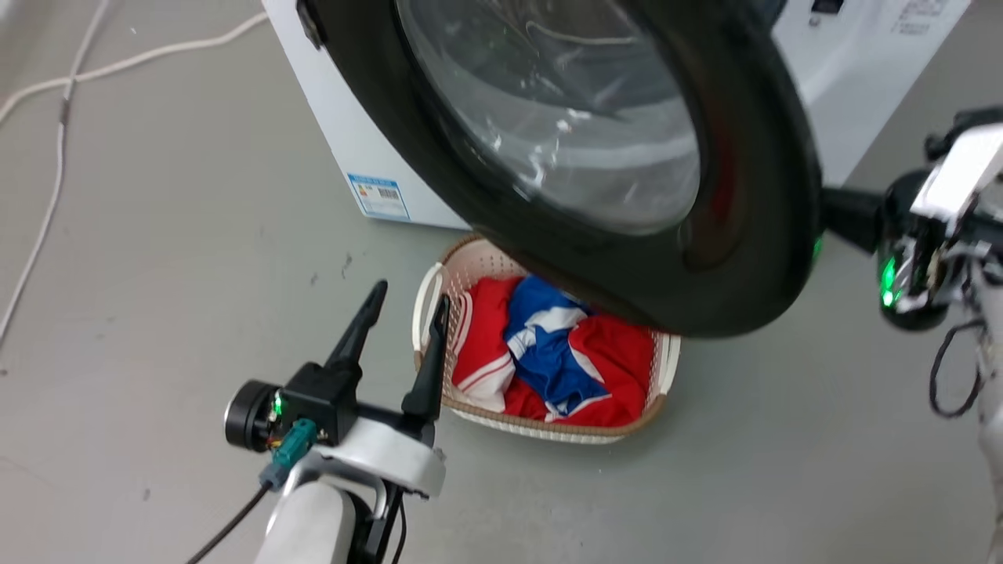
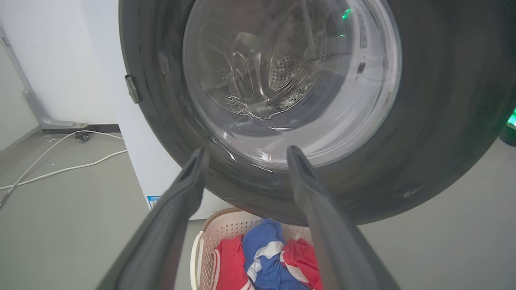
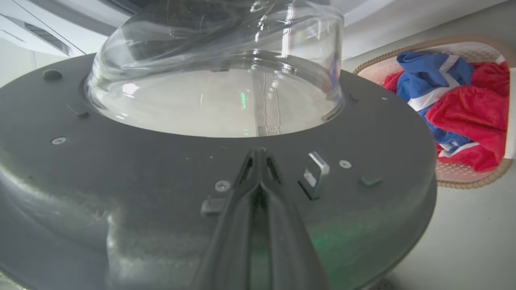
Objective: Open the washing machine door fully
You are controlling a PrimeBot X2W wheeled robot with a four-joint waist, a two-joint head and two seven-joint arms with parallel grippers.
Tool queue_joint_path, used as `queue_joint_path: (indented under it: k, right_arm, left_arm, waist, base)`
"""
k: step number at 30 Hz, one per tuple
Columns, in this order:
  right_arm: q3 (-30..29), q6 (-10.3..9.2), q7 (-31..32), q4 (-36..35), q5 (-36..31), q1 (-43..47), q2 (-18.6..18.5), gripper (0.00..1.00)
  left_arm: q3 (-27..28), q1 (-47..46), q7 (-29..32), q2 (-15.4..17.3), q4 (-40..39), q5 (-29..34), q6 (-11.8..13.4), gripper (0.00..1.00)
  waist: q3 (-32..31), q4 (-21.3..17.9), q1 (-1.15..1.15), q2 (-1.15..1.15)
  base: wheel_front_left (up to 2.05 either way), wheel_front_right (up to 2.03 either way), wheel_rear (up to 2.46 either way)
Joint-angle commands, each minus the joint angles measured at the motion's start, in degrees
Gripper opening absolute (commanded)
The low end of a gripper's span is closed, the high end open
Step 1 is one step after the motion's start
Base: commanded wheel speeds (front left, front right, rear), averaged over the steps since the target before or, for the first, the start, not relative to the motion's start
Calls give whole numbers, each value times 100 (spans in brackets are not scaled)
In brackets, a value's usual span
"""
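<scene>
Right wrist view: the right gripper (image 3: 258, 156) has its two dark fingers pressed together with nothing between them. Their tips appear to rest on the grey inner face of the washing machine door (image 3: 121, 173), just beside the door's metal latch (image 3: 314, 175) and below its bulging glass bowl (image 3: 217, 80). In the head view those fingers pass behind the door's glossy black rim and are hidden.

The left gripper (image 1: 409, 301) hangs in front of the door's lower edge, apart from it. Its fingers are spread wide and hold nothing; in the left wrist view they frame the bottom of the glass.

The door stands swung out from the white washing machine (image 1: 353, 141), and its top is cut off by the head view's upper edge. Under the door's lower rim sits a pale laundry basket (image 1: 427, 301) of red and blue clothes (image 1: 548, 352), its far side covered by the door. White cables (image 1: 55, 157) trail over the grey floor well to the door's left.
</scene>
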Motion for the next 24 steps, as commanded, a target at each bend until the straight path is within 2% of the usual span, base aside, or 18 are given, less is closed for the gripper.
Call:
queue_joint_path:
  k: [1,12,20,24]
  right_arm:
    - [12,14,78,-102,37,216,120,0]
    - [69,15,407,-1332,-40,1653,684,0]
    - [264,15,733,-2169,-132,2291,1046,0]
    - [344,15,759,-2435,-151,2520,1109,0]
  left_arm:
    - [-10,95,-15,20,28,19,-21,100]
    - [-19,459,-14,4,112,-65,-36,100]
    - [6,580,-14,0,129,-88,-36,100]
    - [13,607,-15,-2,150,-89,-40,100]
  waist:
    - [-266,113,0,0]
    - [-826,470,0,0]
    - [-973,708,0,0]
    - [-1029,753,0,0]
  base:
    - [0,0,0]
    - [0,0,0]
    - [0,0,0]
    - [0,0,0]
